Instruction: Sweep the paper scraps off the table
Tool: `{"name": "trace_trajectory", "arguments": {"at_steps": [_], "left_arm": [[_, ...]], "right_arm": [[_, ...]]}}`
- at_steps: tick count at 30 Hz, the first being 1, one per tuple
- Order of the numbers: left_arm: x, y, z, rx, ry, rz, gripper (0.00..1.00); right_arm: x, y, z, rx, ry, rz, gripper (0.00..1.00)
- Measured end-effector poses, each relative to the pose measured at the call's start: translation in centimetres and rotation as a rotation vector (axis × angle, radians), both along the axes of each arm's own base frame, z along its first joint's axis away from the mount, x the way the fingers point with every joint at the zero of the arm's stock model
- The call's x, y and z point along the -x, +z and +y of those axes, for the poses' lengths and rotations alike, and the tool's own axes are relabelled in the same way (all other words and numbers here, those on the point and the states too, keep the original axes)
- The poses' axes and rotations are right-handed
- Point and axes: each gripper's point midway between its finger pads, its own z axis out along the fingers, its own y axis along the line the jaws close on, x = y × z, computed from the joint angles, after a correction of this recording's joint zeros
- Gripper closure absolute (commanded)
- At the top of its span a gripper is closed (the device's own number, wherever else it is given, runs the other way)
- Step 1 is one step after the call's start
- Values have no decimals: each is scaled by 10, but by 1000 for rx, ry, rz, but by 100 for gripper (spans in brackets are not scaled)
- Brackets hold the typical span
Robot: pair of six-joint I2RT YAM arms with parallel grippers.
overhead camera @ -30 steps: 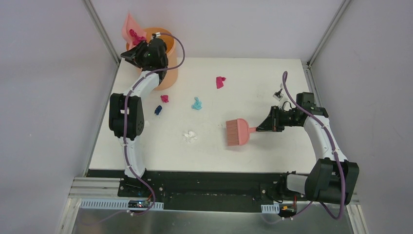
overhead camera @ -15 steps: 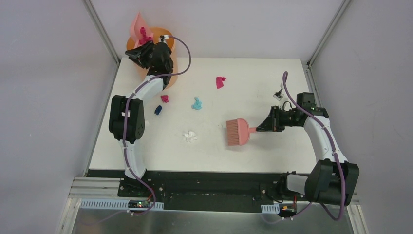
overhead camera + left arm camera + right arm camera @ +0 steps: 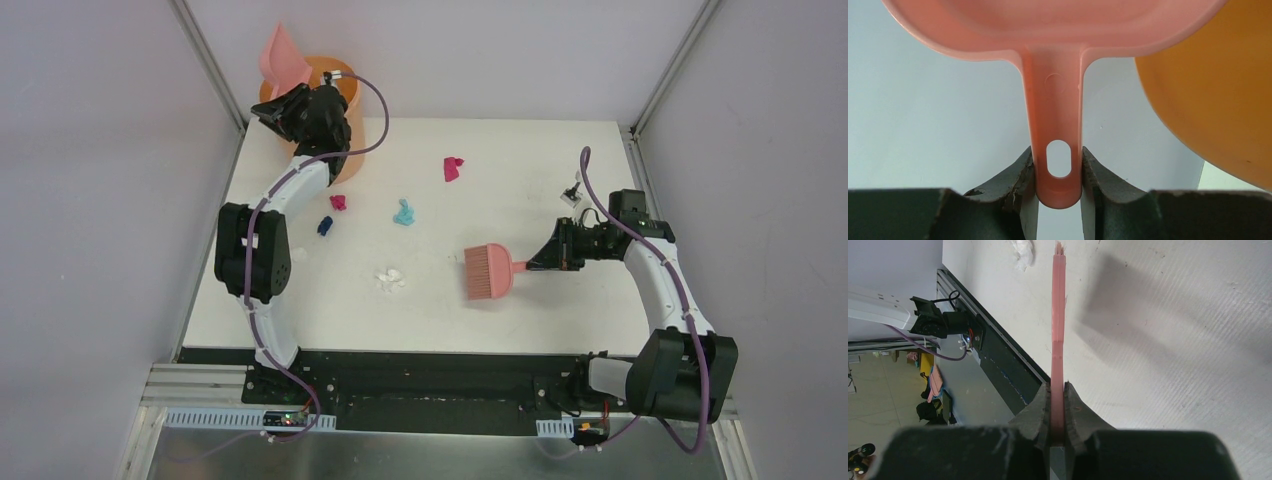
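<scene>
Scraps (image 3: 404, 212) of pink, blue, dark and white paper scattered across middle of desk (image 3: 520, 160), left hand (image 3: 1058, 172) at upper left clamped on dustpan (image 3: 283, 55) handle, dustpan tipped over bucket (image 3: 1208, 100), right hand (image 3: 1058, 390) at centre right pinching brush (image 3: 487, 272) handle tightly

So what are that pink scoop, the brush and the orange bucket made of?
The dustpan looks like moulded plastic: one smooth, faintly glossy salmon piece with rounded edges and a hanging hole in its handle. The brush seems to be the same plastic, going by its colour, with fine bristles that are probably synthetic. The bucket is likely plastic too: an even, smooth orange wall, fairly matte.
</scene>
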Motion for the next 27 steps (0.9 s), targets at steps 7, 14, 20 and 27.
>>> {"name": "trace_trajectory", "arguments": {"at_steps": [7,14,20,27], "left_arm": [[3,-9,3,54,10,-35,100],[15,-14,4,235,13,-101,100],[36,-4,-47,469,-124,-164,100],[72,-1,-119,794,-348,-215,100]], "right_arm": [[1,1,0,1,1,-6,100],[2,1,0,4,6,-7,100],[3,1,0,4,6,-5,100],[3,1,0,5,9,-8,100]]}}
